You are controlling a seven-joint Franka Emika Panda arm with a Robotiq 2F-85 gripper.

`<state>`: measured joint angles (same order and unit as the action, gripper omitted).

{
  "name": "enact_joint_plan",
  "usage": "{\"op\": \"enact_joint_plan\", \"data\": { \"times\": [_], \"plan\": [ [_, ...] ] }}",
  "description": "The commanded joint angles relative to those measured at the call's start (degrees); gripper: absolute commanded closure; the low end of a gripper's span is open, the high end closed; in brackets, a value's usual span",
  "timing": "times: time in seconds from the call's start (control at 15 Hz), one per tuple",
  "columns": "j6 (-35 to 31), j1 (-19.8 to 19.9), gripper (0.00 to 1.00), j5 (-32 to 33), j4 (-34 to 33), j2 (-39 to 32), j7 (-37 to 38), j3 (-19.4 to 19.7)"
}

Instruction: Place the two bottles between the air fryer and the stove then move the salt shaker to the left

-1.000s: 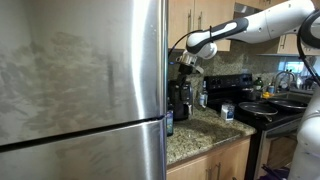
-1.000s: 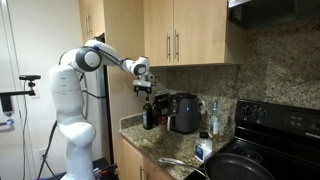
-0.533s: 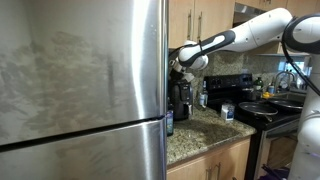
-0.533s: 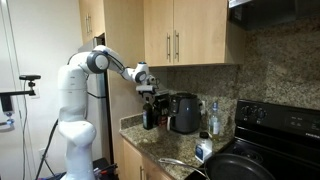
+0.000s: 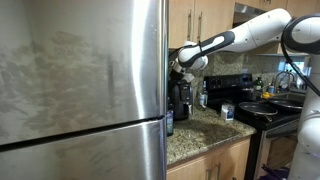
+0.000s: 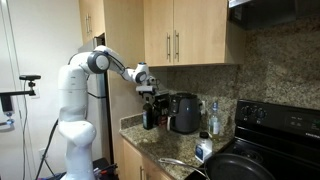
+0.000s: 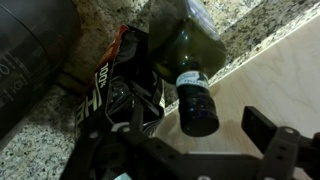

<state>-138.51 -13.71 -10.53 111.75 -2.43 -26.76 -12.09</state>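
A bottle and a bag stand side by side at the counter's end, next to the air fryer [image 6: 183,112]. In an exterior view they show as dark shapes [image 6: 150,116]. In the wrist view one is a dark green bottle with a black cap [image 7: 196,103] and the other is a black bag with printed lettering. A bluish-green label shows by the fridge edge [image 5: 169,122]. My gripper [image 7: 190,140] is open just above the capped bottle, also seen in both exterior views [image 6: 148,90] [image 5: 181,66]. The salt shaker [image 5: 227,112] [image 6: 204,150] sits near the stove [image 5: 272,112] [image 6: 275,122].
A big steel refrigerator [image 5: 80,90] fills the near side. Wooden cabinets [image 6: 180,35] hang over the counter. A clear plastic bottle [image 6: 213,118] stands between the air fryer [image 5: 181,100] and the stove. A dark pan [image 6: 240,166] lies on the stove. The counter is speckled granite [image 5: 205,130].
Over the last second the arm swung toward the fridge-side end of the counter and brought the gripper over the bottle. It has moved slowly for the last half second.
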Motion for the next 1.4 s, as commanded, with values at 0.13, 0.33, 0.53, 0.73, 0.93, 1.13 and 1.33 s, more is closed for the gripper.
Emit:
{"op": "enact_joint_plan", "data": {
  "times": [0.13, 0.33, 0.53, 0.73, 0.93, 1.13, 1.33],
  "plan": [
    [0.14, 0.57, 0.00, 0.89, -0.22, -0.87, 1.38, -0.65],
    [-0.09, 0.65, 0.25, 0.32, -0.29, -1.19, 0.33, -0.74],
    [-0.44, 0.70, 0.43, -0.81, -0.35, -1.32, -1.24, -0.91],
    [-0.61, 0.72, 0.66, -0.86, -0.33, -1.33, -1.96, -1.00],
    [-0.25, 0.73, 0.91, -0.64, -0.41, -1.31, -2.16, -1.02],
    [0.07, 0.71, 0.94, 0.40, -0.39, -1.21, -1.67, -0.94],
    [-1.70, 0.55, 0.94, 2.42, 0.15, -1.08, 0.28, -0.79]
  ]
}}
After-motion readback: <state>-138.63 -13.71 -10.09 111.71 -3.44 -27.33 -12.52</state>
